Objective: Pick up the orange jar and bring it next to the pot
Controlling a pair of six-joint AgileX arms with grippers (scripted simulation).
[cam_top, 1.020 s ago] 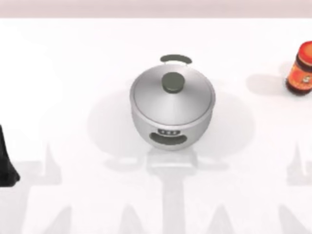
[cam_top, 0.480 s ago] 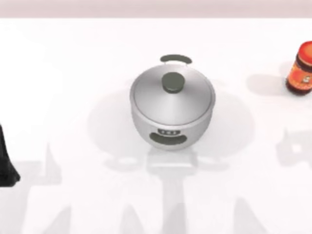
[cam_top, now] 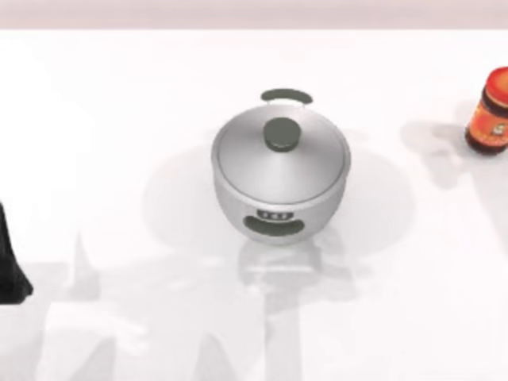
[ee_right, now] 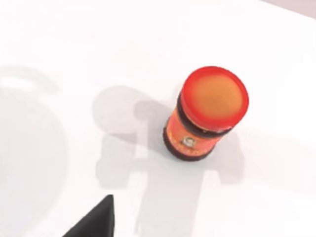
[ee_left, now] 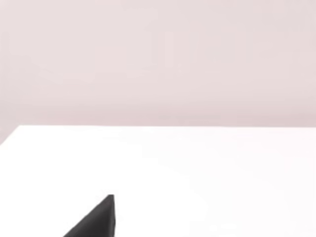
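Top view landmark: large round silver metal pot (cam_top: 280, 173) with domed lid, dark knob and two dark side handles, standing mid-table.
Orange jar: small cylindrical jar with red-orange lid, orange label and dark brown base (cam_top: 490, 112), upright on the white table (cam_top: 119, 119), well apart from the pot, at its right by the table's right edge; nothing touches it.
Right wrist view: looks down on the jar (ee_right: 207, 116).
Left arm: dark shape (cam_top: 9, 262) far left of the pot.
Fingers: cannot tell for either gripper.
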